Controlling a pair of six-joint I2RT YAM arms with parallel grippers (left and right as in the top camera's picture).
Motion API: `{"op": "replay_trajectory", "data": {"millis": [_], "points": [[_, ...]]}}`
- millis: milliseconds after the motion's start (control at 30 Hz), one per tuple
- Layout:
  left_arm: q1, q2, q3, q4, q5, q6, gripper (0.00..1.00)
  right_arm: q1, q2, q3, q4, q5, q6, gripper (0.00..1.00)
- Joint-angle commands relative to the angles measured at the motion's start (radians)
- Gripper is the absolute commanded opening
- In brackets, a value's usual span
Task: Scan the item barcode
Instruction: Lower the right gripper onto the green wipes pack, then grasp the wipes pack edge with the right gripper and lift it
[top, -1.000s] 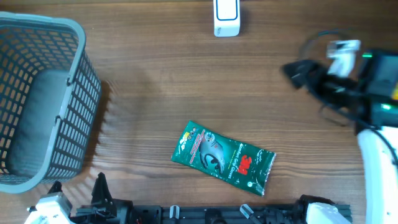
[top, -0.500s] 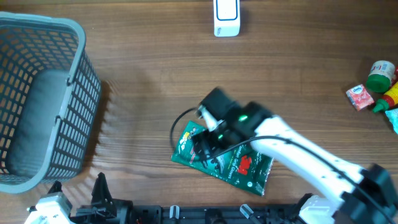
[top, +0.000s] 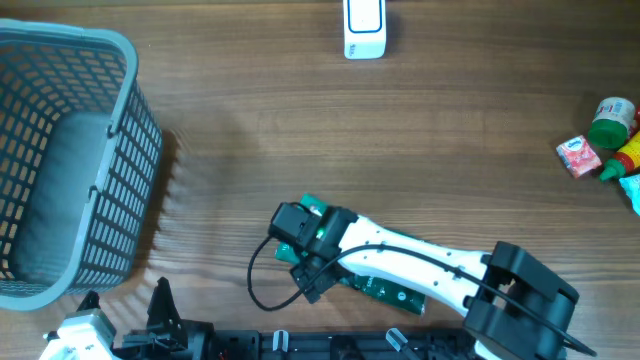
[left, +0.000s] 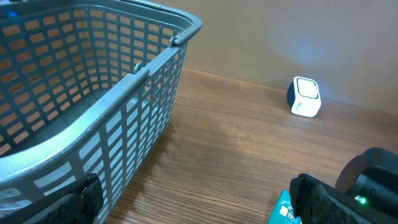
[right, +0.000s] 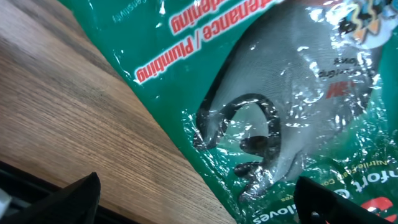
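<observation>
Covering glove packet (right: 286, 74): right arm (top: 400, 262) | basket (top: 135, 170) left | scanner (top: 364, 28) far

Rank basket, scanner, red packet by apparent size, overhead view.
1. basket, by far the largest.
2. scanner, partly cut off by the top edge.
3. red packet, much smaller than the scanner.
</observation>
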Motion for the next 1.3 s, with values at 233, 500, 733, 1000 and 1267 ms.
{"op": "replay_trajectory", "data": {"millis": [233, 500, 733, 1000, 1267], "points": [[0.006, -0.003, 0.003, 0.001, -0.013, 0.012, 1.00, 0.020, 0.087, -0.099, 0.039, 0.136, 0.131, 0.90], [0.006, -0.003, 0.003, 0.001, -0.013, 0.012, 1.00, -0.016, 0.092, -0.092, 0.128, 0.137, 0.186, 0.04], [0.006, -0.003, 0.003, 0.001, -0.013, 0.012, 1.00, -0.218, 0.092, 0.113, 0.047, 0.117, 0.208, 0.04], [0.006, -0.003, 0.003, 0.001, -0.013, 0.012, 1.00, -0.302, 0.093, 0.240, 0.012, 0.094, 0.045, 1.00], [0.006, -0.003, 0.003, 0.001, -0.013, 0.012, 1.00, -0.304, 0.094, 0.112, 0.243, 0.210, -0.128, 0.96]]}}
